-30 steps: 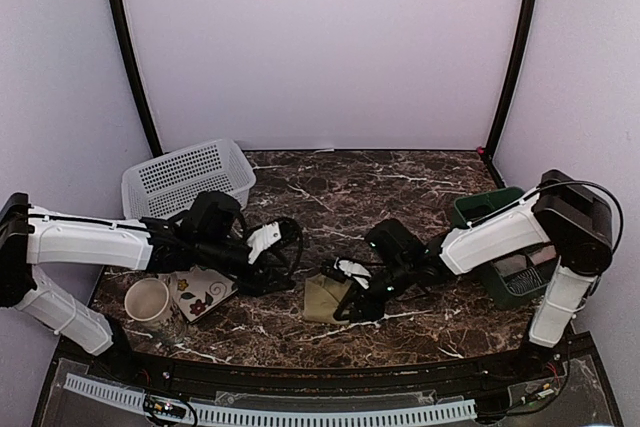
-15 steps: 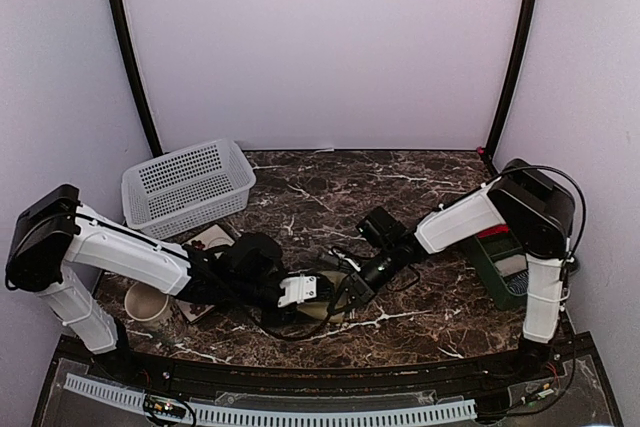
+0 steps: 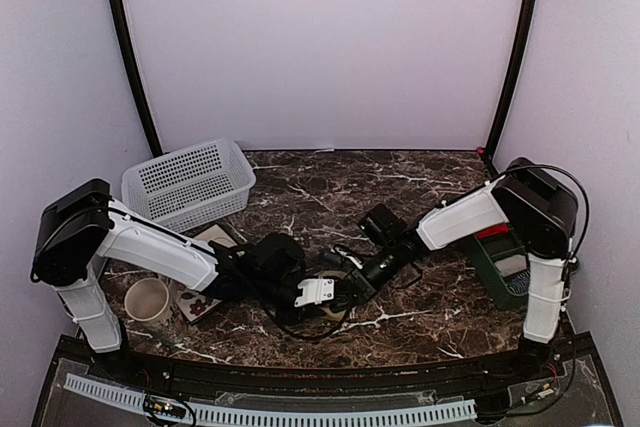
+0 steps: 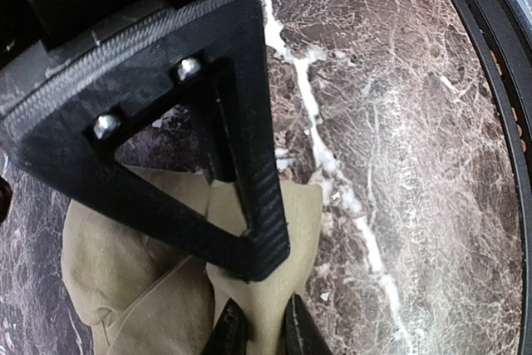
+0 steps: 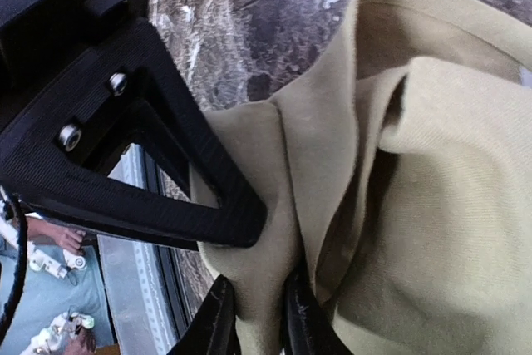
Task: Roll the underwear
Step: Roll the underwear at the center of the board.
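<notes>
The olive-khaki underwear [image 4: 133, 280] lies crumpled on the marble table at front centre. In the top view both grippers meet over it and hide most of it. In the left wrist view my left gripper [image 4: 259, 334] is shut on a thin flap at the cloth's edge. My right gripper [image 5: 259, 322] pinches a thick fold of the same underwear [image 5: 432, 164], its jaws shut on the cloth. From above, the left gripper [image 3: 332, 297] comes in from the left and the right gripper [image 3: 348, 285] from the right, almost touching.
A white mesh basket [image 3: 187, 185] stands at the back left. A cream mug [image 3: 148, 299] and a flower-patterned plate [image 3: 200, 299] sit at the front left under the left arm. A dark green bin [image 3: 505, 252] stands at the right edge.
The left arm moved down and slightly to the right and its jaws closed on the underwear's edge. The right gripper shifted slightly left and back with the cloth.
</notes>
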`<action>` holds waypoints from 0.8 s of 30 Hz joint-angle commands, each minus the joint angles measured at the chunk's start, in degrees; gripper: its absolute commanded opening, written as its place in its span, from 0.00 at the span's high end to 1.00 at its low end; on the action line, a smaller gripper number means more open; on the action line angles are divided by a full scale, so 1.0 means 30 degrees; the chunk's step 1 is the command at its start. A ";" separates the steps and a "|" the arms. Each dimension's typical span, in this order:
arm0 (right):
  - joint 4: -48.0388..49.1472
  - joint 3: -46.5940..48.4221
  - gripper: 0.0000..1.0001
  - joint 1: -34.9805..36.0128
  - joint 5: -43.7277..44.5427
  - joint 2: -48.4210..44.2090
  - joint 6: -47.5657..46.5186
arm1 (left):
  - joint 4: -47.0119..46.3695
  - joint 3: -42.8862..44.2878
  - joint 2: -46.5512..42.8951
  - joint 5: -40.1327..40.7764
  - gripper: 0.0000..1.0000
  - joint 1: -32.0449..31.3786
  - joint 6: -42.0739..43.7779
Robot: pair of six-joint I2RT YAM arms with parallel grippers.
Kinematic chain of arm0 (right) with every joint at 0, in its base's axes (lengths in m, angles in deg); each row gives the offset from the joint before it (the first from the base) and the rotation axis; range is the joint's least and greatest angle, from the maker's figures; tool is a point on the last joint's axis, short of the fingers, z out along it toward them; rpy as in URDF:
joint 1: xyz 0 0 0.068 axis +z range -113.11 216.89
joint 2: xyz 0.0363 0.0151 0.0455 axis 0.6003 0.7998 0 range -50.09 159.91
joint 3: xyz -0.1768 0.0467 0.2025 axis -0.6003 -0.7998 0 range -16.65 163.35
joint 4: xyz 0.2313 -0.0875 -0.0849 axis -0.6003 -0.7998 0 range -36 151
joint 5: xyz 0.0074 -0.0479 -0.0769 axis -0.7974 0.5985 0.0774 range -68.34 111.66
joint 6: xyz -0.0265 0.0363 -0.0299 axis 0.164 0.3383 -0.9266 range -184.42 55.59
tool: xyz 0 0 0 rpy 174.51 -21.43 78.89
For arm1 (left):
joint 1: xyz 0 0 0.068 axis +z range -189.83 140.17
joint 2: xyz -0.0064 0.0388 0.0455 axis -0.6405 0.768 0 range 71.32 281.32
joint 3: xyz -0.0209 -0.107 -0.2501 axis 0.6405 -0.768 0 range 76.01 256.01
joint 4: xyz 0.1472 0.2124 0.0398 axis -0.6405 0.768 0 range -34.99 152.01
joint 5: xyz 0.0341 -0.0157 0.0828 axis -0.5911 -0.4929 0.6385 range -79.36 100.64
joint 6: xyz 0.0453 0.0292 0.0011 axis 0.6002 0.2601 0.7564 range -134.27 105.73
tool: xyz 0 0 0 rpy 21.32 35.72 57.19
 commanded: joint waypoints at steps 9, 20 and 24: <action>0.2471 -0.4449 0.51 -0.0329 0.8240 -0.8928 -0.1873 | 0.7141 0.3206 0.1604 -0.7121 0.96 0.1576 -0.4089; 0.3564 -0.9047 0.47 0.4164 1.3833 -1.5690 -0.3250 | 1.1784 0.7980 0.6190 -1.2518 0.97 0.3809 -0.5800; 0.4216 -0.9271 0.48 0.5663 1.4458 -1.5306 -0.4166 | 1.2762 0.9185 0.7577 -1.3462 0.96 0.4457 -0.5716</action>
